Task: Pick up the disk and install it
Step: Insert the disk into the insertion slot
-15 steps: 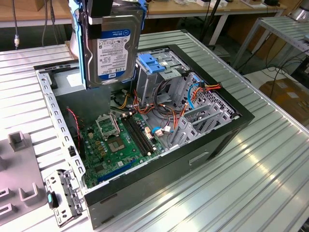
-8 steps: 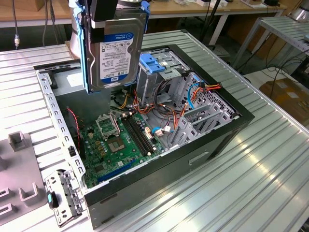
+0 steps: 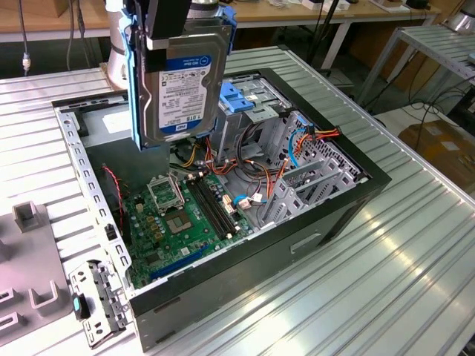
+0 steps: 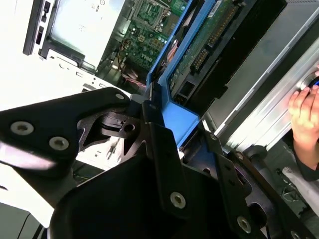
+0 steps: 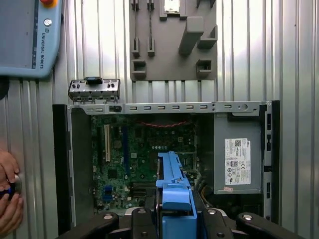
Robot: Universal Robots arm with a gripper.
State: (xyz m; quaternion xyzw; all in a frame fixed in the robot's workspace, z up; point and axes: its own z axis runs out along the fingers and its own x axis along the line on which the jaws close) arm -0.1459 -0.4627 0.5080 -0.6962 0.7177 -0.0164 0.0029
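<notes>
The disk, a dark hard drive with a white label and bright blue carrier rails, hangs upright above the open computer case. It is over the back part of the case, above the motherboard. My gripper is shut on the disk's upper end. In the first wrist view the disk's blue rail points down toward the case interior, between the black fingers. The second wrist view shows the disk's green circuit side and blue end tab held in the gripper.
Inside the case are a light-blue drive bay latch, coloured cables and a grey power supply. A grey fixture plate and a metal bracket lie beside the case. A person's hand rests near a teach pendant.
</notes>
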